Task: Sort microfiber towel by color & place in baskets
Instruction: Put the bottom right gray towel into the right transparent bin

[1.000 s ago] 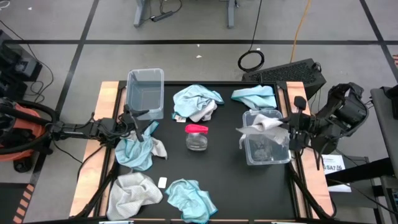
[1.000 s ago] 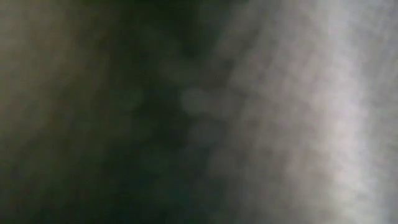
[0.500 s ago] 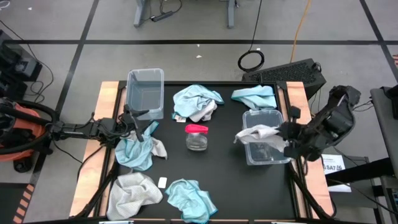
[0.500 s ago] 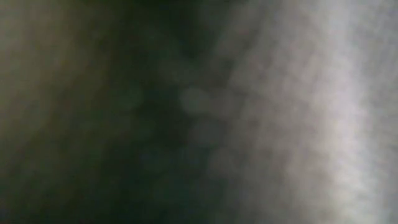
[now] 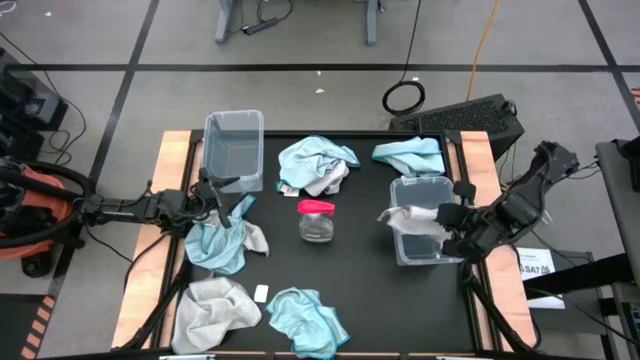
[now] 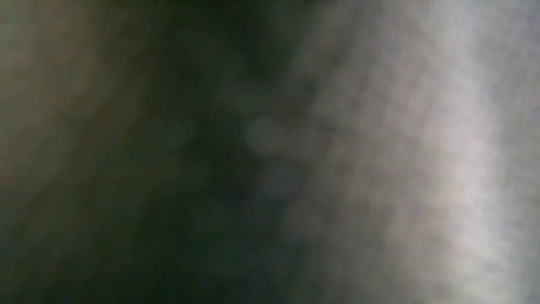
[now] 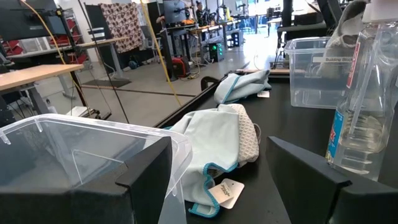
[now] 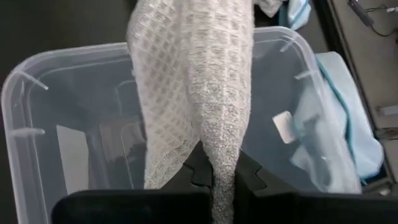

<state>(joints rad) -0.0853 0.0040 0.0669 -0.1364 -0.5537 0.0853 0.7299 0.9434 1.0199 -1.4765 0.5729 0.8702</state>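
A grey waffle-weave towel [image 5: 408,217] hangs over the right clear basket [image 5: 428,250], with my right gripper [image 5: 447,221] shut on it above the basket's right part. The left basket [image 5: 233,150] stands at the far left. My left gripper [image 7: 224,186] is open and level beside that basket, above a blue towel [image 5: 215,245]. More towels lie on the black table: a blue and grey heap [image 5: 317,165], a blue one [image 5: 410,153], a grey one [image 5: 213,310] and a blue one [image 5: 305,318]. My right gripper pinches a bunched end of the grey towel [image 8: 221,177] between its two fingers, which slant down from the table's right side. The towel spreads away from the fingers over the basket's inside. Its free end [image 5: 385,215] reaches the basket's left rim.
A clear spray bottle with a pink spray head stands mid-table between the baskets. A small white tag [image 5: 261,293] lies near the front towels. Wooden strips [image 5: 170,180] edge the table left and right. A blue towel [image 8: 336,137] shows through the right basket's far wall.
My right gripper has sunk toward the right basket and tipped further downward, still shut on the grey towel. The towel, held spread above the basket a second ago, now hangs lower over its opening.
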